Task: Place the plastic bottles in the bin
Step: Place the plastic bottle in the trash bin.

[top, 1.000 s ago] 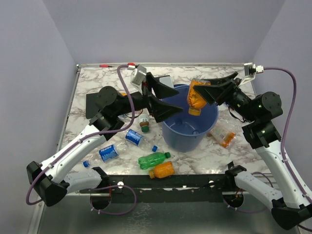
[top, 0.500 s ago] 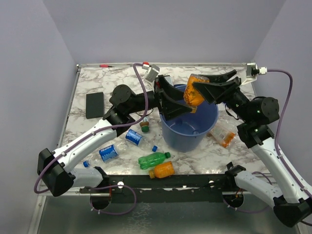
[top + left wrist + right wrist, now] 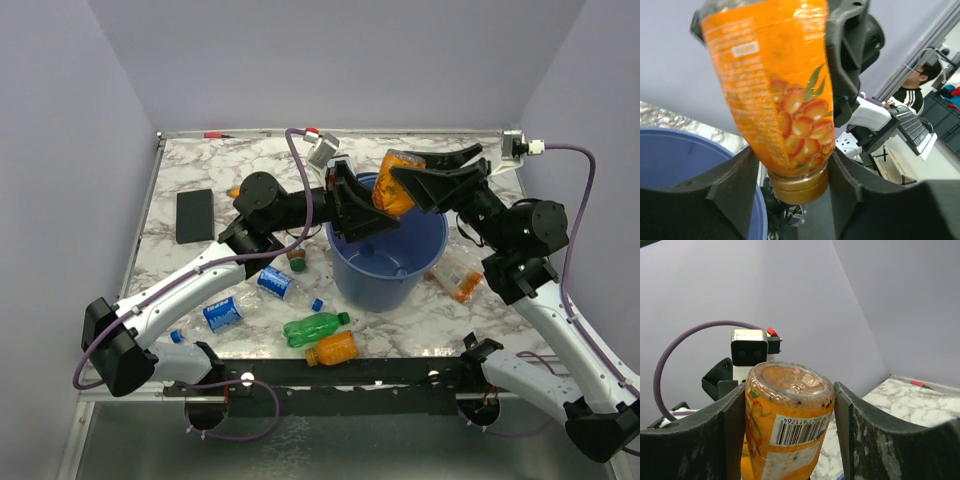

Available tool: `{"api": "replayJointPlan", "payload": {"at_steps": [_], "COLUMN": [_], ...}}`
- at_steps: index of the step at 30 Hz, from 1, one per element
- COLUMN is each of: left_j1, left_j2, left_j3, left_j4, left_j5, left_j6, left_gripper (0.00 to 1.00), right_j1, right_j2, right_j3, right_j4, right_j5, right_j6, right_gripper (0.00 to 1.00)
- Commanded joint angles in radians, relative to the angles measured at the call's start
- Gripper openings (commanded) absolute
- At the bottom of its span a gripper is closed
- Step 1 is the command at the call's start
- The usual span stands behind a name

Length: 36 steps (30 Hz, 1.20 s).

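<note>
An orange plastic bottle (image 3: 392, 190) hangs cap down over the blue bin (image 3: 385, 285). My right gripper (image 3: 402, 180) is shut on its base end; the right wrist view shows the bottle's bottom (image 3: 790, 385) between both fingers. My left gripper (image 3: 362, 208) has reached in from the left and is shut on the bottle's shoulder. In the left wrist view the bottle (image 3: 775, 90) fills the upper middle. Its cap (image 3: 797, 187) sits between the fingers with small gaps either side. The bin's rim (image 3: 685, 150) and blue inside show at the left there.
Left of the bin lie two clear blue-labelled bottles (image 3: 277, 282) (image 3: 222, 313) and a brown green-capped one (image 3: 296, 257). A green bottle (image 3: 315, 327) and an orange one (image 3: 333, 349) lie in front. Another bottle (image 3: 458, 275) lies to the right. A flat black rectangle (image 3: 195, 215) rests far left.
My left arm swung right to the hanging bottle, and its jaws went from wide open to closed round the shoulder. The right gripper lifted the bottle slightly.
</note>
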Motion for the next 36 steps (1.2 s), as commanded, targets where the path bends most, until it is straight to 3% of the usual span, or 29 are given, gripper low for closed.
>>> {"api": "replayJointPlan", "payload": {"at_steps": [1, 3, 8, 9, 15, 22, 30, 36], "left_j1": [-0.003, -0.004, -0.004, -0.004, -0.005, -0.004, -0.021, -0.048], "left_j2": [0.009, 0.003, -0.035, -0.044, -0.095, -0.098, -0.021, 0.028], "left_j3": [0.039, 0.038, 0.04, 0.043, 0.116, 0.208, 0.337, 0.379], "left_j4": [0.002, -0.01, -0.083, -0.108, -0.398, -0.666, -0.857, -0.899], "left_j5": [0.029, 0.018, -0.063, -0.087, -0.262, -0.559, -0.737, -0.786], "left_j6": [0.008, 0.024, 0.1, 0.123, 0.36, 0.574, 0.721, 0.732], "left_gripper": [0.45, 0.32, 0.01, 0.0, 0.0, 0.0, 0.0, 0.0], "right_j1": [0.021, 0.023, 0.023, 0.022, 0.023, 0.022, 0.023, 0.023], "right_j2": [0.009, 0.01, 0.027, 0.022, -0.079, -0.287, -0.481, -0.524], "right_j3": [0.005, 0.012, 0.098, 0.114, 0.225, 0.233, 0.057, 0.019], "right_j4": [0.014, -0.002, -0.157, -0.2, -0.551, -0.84, -0.934, -0.943], "right_j5": [0.034, 0.028, -0.027, -0.029, 0.086, 0.512, 0.736, 0.682], "right_j6": [-0.032, -0.033, -0.044, -0.055, -0.173, -0.264, -0.21, -0.238], "right_gripper": [0.28, 0.35, 0.92, 0.99, 1.0, 1.0, 1.0, 1.0]}}
